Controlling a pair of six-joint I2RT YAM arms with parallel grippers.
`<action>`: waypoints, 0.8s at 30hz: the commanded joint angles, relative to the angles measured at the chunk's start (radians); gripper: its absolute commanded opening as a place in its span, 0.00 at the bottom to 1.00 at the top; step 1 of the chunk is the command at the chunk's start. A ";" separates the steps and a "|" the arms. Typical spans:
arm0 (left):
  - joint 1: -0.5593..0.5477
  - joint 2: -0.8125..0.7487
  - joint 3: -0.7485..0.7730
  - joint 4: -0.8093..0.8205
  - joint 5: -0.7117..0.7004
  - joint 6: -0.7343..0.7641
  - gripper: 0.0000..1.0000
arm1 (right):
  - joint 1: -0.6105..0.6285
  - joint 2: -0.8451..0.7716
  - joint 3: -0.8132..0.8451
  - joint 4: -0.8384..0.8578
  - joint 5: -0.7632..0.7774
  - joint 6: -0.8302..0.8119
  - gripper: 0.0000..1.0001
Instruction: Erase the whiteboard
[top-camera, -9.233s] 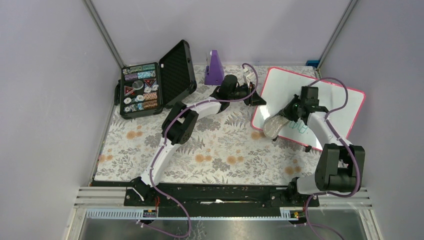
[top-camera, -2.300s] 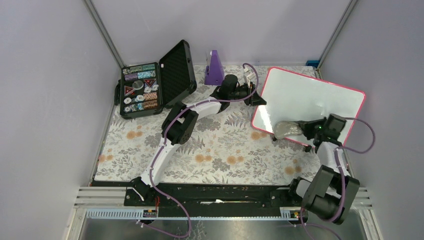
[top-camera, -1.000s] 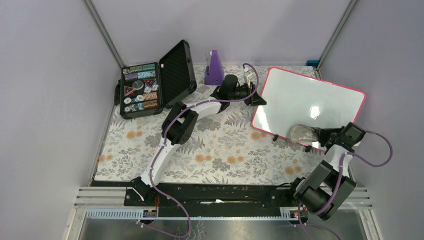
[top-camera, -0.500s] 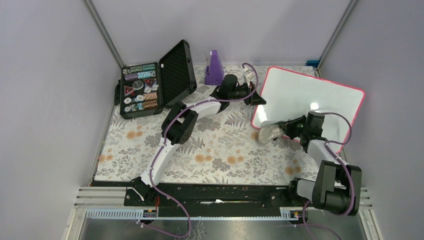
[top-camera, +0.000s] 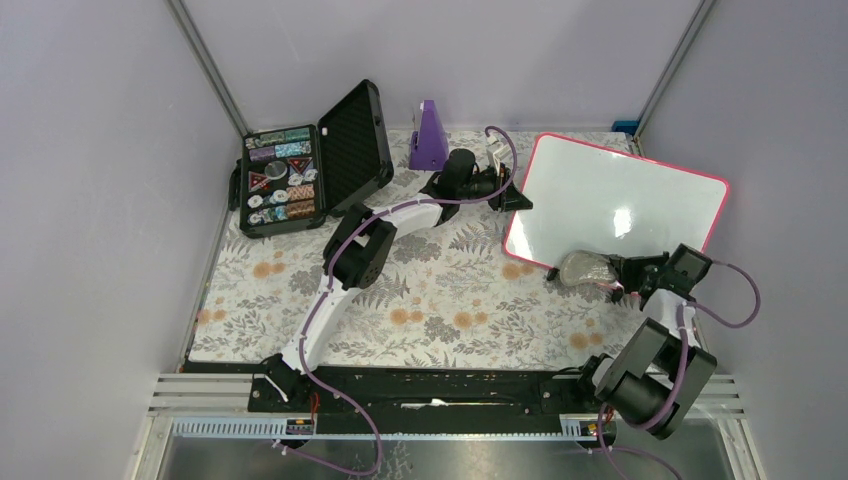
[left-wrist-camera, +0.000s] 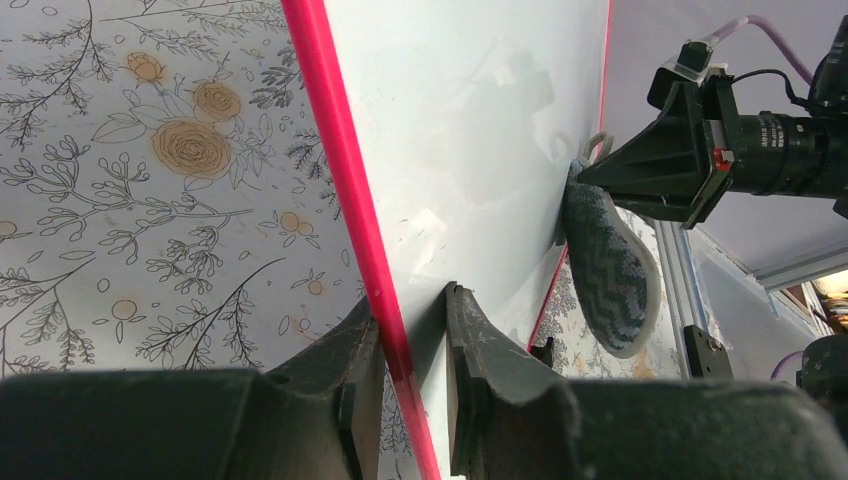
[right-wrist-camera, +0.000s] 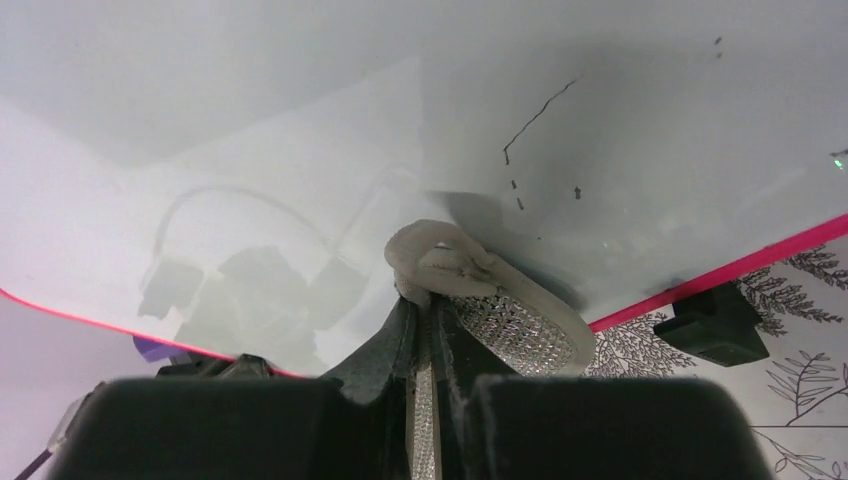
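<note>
The whiteboard (top-camera: 620, 200), white with a pink-red frame, stands tilted at the back right; I see no green writing on it. My left gripper (top-camera: 515, 197) is shut on its left frame edge, one finger on each side of the pink frame (left-wrist-camera: 405, 350). My right gripper (top-camera: 618, 270) is shut on the grey oval sponge (top-camera: 585, 268) and presses it on the board's lower edge. The right wrist view shows the sponge (right-wrist-camera: 510, 325) against the board (right-wrist-camera: 300, 120), with a few thin dark marks (right-wrist-camera: 540, 115) above it. The left wrist view shows the sponge (left-wrist-camera: 605, 265) on the board (left-wrist-camera: 470, 120).
An open black case (top-camera: 300, 165) with several small tiles lies at the back left. A purple pyramid-shaped object (top-camera: 430, 135) stands at the back middle. A black foot (right-wrist-camera: 712, 322) sits under the board's lower edge. The floral tablecloth (top-camera: 400, 300) covers the table; the enclosure wall is close on the right.
The green writing seen at first no longer shows. Over the last second my right gripper swept the sponge left along the lower edge, then back right. The left gripper has held still.
</note>
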 joint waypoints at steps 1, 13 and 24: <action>-0.023 -0.032 0.004 -0.008 -0.066 0.147 0.00 | -0.067 0.063 0.011 -0.041 0.048 -0.116 0.00; -0.024 -0.027 0.006 -0.011 -0.062 0.145 0.00 | 0.356 0.053 -0.027 0.115 0.130 0.096 0.00; -0.023 -0.035 0.003 -0.019 -0.067 0.159 0.00 | 0.006 0.051 0.052 -0.043 0.116 -0.071 0.00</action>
